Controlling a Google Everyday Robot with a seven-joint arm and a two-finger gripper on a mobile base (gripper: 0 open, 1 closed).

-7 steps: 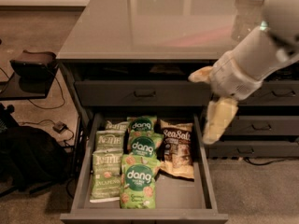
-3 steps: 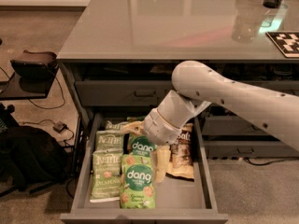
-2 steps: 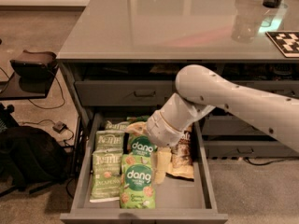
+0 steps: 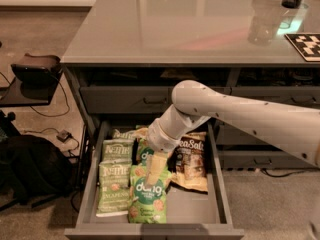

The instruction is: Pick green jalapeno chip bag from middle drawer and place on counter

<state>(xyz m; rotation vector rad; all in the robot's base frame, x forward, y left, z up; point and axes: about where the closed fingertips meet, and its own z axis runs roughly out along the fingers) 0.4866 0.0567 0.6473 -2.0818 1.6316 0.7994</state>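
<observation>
Reach step: gripper [image 4: 155, 168] down inside middle drawer [image 4: 218, 184], mid-drawer over a dang bag [image 4: 149, 199] (grip state: open); green jalapeno chip bag [image 4: 114, 184] lies by drawer's left wall, ungrasped; next, I'd say: sidestep toward that wall, then pinch.

We look down on the open middle drawer [image 4: 192, 210], its grey floor carrying the green jalapeno chip bag [image 4: 114, 186] at left, a second Kettle bag [image 4: 118, 149] behind it, a dang bag [image 4: 148, 198] at centre and a Sea Salt bag [image 4: 191, 161] at right. The gripper [image 4: 155, 170] hangs over the centre bags. Above, the counter [image 4: 165, 29] bears a dark cup [image 4: 262, 26] and a checkered board [image 4: 305, 44].
</observation>
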